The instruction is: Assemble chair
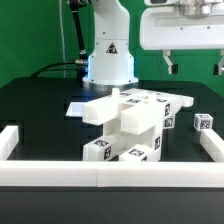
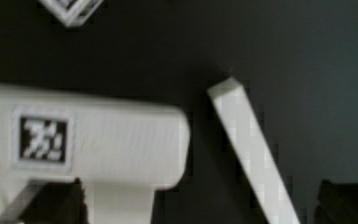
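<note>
OK, exterior view first. We see the gripper (image 1: 194,67) hanging high over the black table (image 1: 40,100), fingers spread wide with nothing between them: released, carrying no part. The chair (image 1: 130,125) is a partly stacked cluster of white tagged parts. It lies well below the gripper and off toward the exterior view's left of it, well apart, no contact. A loose tagged block (image 1: 203,123) lies on the table well behind the gripper, just beside the cluster on the exterior view's right. The white border rails (image 1: 110,180) lie lower and nearer the camera than the gripper. The robot base (image 1: 108,50) stands behind the cluster, to the exterior view's left of the gripper.

Wrist view is blurred. A white rounded part with a square tag (image 2: 87,135) sits below the camera, with a thin white bar (image 2: 247,150) just beside it and a dark gap between them. We can't tell which chair piece either one is. We can't make out the fingers clearly here, and nothing shows as grasped.
</note>
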`<state>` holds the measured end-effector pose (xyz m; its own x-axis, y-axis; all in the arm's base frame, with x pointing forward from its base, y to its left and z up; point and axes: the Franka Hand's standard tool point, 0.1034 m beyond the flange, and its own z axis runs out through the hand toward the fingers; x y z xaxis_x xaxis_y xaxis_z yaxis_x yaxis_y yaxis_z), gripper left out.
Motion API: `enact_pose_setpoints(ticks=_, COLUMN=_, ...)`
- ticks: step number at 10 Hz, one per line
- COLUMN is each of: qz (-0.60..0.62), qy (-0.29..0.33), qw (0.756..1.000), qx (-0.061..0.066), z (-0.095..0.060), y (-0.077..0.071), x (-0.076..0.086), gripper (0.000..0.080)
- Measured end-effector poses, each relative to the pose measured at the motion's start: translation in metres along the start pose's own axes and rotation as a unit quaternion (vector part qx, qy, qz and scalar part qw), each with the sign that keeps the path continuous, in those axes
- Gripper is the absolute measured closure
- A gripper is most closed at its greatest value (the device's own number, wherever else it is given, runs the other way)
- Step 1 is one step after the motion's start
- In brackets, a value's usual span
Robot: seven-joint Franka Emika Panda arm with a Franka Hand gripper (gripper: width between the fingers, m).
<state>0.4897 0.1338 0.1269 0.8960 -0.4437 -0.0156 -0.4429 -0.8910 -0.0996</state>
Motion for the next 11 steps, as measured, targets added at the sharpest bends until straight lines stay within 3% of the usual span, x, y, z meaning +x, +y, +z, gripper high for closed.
enact_pose_setpoints(ticks=5, qz=0.003, qy=-0.001, qw=1.0, qx=0.0, z=0.005, y=-0.002, x=-0.006, gripper=0.0151)
enact_pose_setpoints(ticks=8, qz=-0.011, qy=-0.001, qw=1.0, qx=-0.005, z=0.024, y=-0.013, x=-0.044, gripper=0.0151)
enact_pose_setpoints(ticks=11, qz=-0.024, qy=0.009, qw=1.0, qx=-0.003, z=0.035, y=-0.02, x=-0.05, gripper=0.0151)
